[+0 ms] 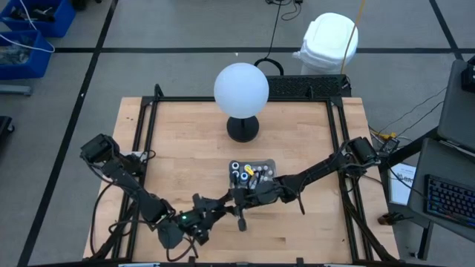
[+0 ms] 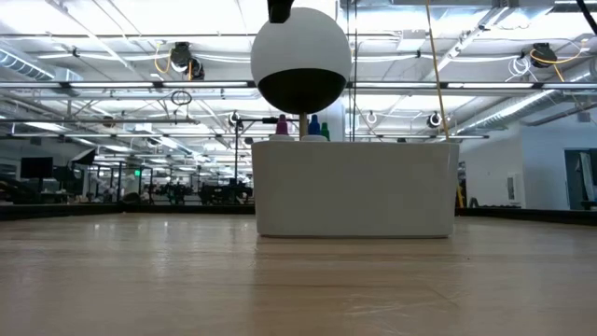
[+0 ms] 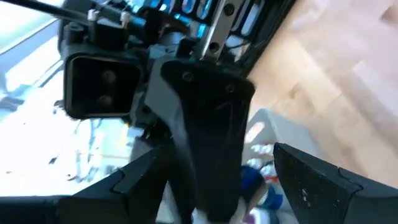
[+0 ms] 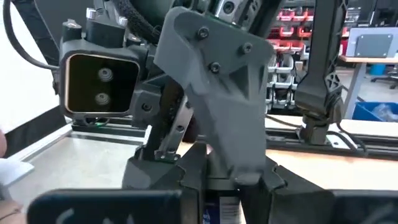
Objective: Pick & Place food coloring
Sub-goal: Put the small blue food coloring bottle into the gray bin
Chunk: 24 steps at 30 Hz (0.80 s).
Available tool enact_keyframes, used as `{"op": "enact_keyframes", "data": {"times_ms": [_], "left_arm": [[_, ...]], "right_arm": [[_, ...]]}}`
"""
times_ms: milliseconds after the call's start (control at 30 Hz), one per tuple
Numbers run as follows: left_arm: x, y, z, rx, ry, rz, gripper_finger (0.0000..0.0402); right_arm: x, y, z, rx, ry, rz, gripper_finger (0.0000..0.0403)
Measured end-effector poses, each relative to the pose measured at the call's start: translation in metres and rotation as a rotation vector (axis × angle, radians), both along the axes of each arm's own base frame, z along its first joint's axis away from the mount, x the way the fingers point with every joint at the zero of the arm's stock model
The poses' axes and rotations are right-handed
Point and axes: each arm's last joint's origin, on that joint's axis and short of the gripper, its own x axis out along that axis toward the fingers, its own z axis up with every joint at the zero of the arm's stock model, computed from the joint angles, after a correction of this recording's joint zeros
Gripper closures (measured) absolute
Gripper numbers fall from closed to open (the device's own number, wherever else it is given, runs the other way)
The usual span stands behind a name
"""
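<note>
Right end effector (image 1: 251, 194): its fingers are nearly pressed together and pinch a small bottle (image 4: 217, 210). A bit of label shows between the fingers in its own wrist view. It hangs just at the front edge of the clear tray (image 1: 269, 165).
Left end effector (image 1: 220, 208): its fingers are spread wide, with the right fingertips and their bottle between them. It sits just beside the right one, nose to nose.
Food coloring (image 1: 248, 173): the little bottles stand in the clear tray, near the middle of the bench (image 1: 185, 148). One bottle is in the right end effector.
Step in hand: I think the right arm is keeping its bottle while the left arm lets go.
Next move: the left fingers likely need to open and back away while the right fingers keep the bottle.
Counts: two arms, one tray, one white globe (image 1: 241, 88) on a dark base. The bottles are too small and too hidden to count.
</note>
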Motion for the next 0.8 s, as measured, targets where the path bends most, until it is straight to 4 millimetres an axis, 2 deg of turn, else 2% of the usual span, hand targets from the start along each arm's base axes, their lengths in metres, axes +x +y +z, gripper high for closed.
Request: {"op": "enact_keyframes", "data": {"times_ms": [167, 367, 633, 800], "left_arm": [[-0.006, 0.001, 0.001, 0.094, -0.026, 0.189, 0.0105], [-0.009, 0.007, 0.004, 0.096, -0.091, 0.399, 0.0088], [-0.019, -0.006, 0.004, 0.038, -0.117, 0.330, 0.0080], [-0.021, -0.007, 0.004, 0.045, -0.119, 0.341, 0.0080]], "right_arm": [[-0.003, 0.006, 0.004, 0.002, -0.017, 0.041, 0.0348], [-0.005, 0.010, 0.001, -0.013, 0.008, 0.036, 0.0348], [-0.005, 0.011, -0.003, -0.059, 0.028, 0.040, 0.0348], [-0.006, 0.011, 0.000, -0.055, 0.008, 0.023, 0.0348]]}}
